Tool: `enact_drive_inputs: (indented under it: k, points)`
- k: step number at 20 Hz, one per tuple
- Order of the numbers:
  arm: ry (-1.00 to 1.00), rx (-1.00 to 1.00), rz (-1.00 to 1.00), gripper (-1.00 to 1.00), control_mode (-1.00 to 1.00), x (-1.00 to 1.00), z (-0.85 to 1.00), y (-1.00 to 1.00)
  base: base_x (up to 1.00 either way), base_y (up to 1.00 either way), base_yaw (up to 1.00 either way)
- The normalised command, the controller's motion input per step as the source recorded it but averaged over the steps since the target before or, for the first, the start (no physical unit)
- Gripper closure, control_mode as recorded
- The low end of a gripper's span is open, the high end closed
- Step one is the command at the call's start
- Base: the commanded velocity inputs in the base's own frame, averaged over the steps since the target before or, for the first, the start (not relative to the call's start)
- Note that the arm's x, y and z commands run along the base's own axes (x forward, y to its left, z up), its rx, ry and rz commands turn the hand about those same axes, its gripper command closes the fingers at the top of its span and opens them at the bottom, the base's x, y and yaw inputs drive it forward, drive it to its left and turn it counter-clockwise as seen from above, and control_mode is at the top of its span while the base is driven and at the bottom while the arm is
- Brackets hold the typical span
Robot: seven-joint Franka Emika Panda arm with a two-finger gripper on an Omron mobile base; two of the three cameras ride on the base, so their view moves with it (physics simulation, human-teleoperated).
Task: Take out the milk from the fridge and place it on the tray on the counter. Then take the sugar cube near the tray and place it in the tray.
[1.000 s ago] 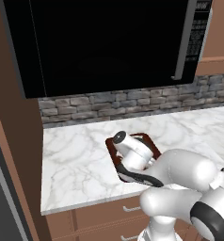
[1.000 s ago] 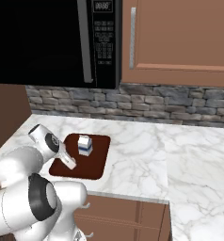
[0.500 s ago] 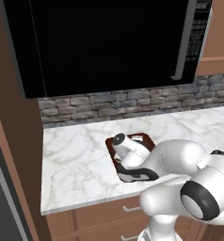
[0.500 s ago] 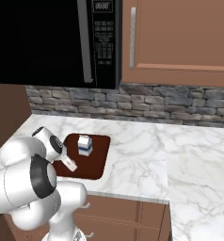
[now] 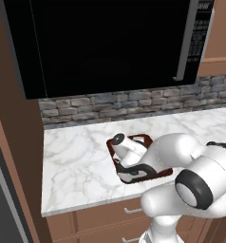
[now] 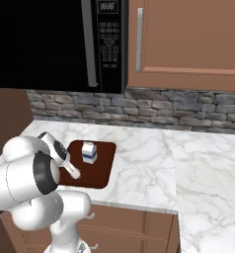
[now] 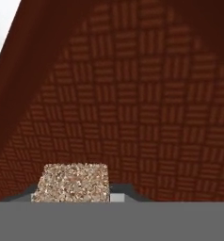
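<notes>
I hold the sugar cube clamped between my fingertips, low over the tray; the hand view shows its speckled face right at my tips with the tray's woven dark-red floor filling the field beyond. Against the pictures from a second ago, my arm has folded in closer over the tray's near-left part and my gripper sits lower toward the tray floor. I judge the cube is at the point of placement, not yet let go. The milk stands upright on the tray, toward its back, apart from my fingers, so the first half of the task reads as complete. The tray lies on the counter beneath the black microwave. Obstruction: the carton is the one item near the drop point; I judge the clearance adequate. The counter's near edge lies just beside the tray.
</notes>
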Motion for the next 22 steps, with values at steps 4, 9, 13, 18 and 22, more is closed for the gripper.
enact_drive_inputs:
  k: [4,9,13,18,22]
  points:
    - [-0.17,0.02,0.04,-1.00,-1.00,-0.19,-0.05,-0.13,0.00,0.00,0.00]
    - [-0.25,0.01,0.02,-1.00,-1.00,-0.14,0.21,-0.09,0.00,0.00,0.00]
    - [-0.09,0.00,0.02,-1.00,-1.00,0.00,0.15,0.00,0.00,0.00,0.00]
    - [-0.02,0.00,0.01,-1.00,-1.00,-0.06,0.35,0.00,0.00,0.00,0.00]
    - [-0.06,0.00,0.01,-1.00,-1.00,-0.43,0.58,-0.13,0.00,0.00,0.00]
